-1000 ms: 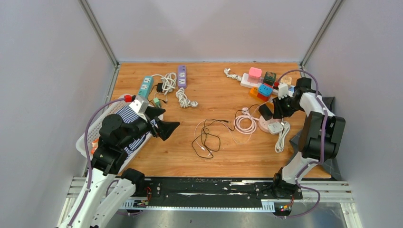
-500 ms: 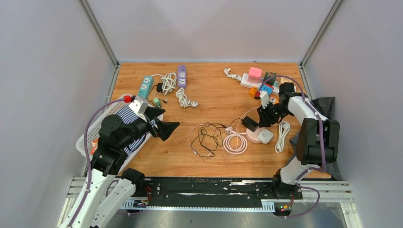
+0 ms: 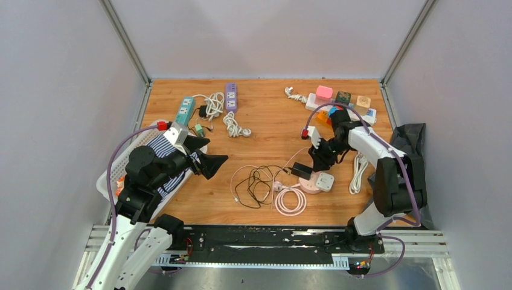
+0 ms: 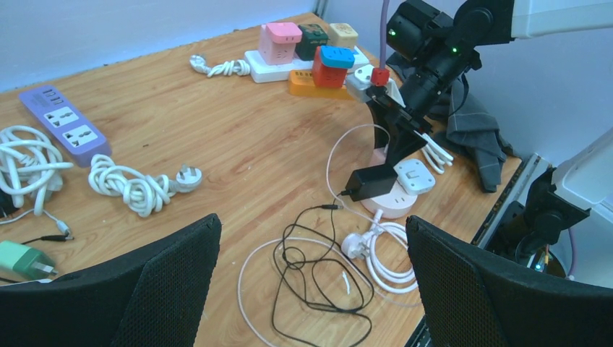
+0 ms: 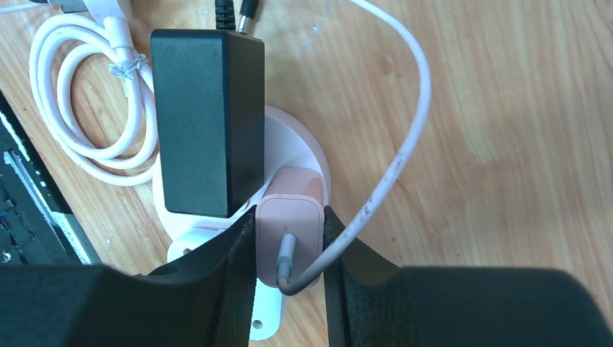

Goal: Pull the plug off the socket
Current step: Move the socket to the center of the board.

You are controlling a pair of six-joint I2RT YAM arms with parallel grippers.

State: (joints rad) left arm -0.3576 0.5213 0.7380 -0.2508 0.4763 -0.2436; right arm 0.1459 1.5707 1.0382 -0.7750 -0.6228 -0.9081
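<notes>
Right, closest in, the right wrist camera gives what no other view does: the right gripper (image 5: pixel 287 225) is clamped on the small pink square charger plug (image 5: pixel 289 217), one black finger (image 5: pixel 224 275) pressed on each side. The plug sits on the round pale socket hub (image 5: pixel 298 148), and its pale cable (image 5: pixel 406 137) arcs away over the wooden table (image 5: pixel 506 108). Just beside the plug on the same hub is a black rectangular power adapter (image 5: pixel 206 123), crowding the left finger. A coiled white cable (image 5: pixel 90 108) lies against the hub's edge.

From overhead the pink plug is hidden under the right gripper (image 3: pixel 318 156). You get the hub (image 3: pixel 309 184), the adapter (image 3: pixel 300 171) and a white square plug (image 3: pixel 325 180) that the wrist view barely catches.

The left wrist camera shows the left gripper (image 4: pixel 312 231) with its fingers spread wide apart, holding nothing, with a thin black cable (image 4: pixel 318 282) on the table ahead of it. Overhead, that arm sits over a white plastic basket (image 3: pixel 112 175) with a striped cloth (image 3: pixel 162 148).

Farther back, a teal power strip (image 3: pixel 185 110) and a purple power strip (image 3: pixel 230 96) lie to the left. To the right is a white power strip carrying coloured cube adapters (image 3: pixel 338 99). A dark grey cloth (image 3: pixel 412 134) is bunched at the right edge.
</notes>
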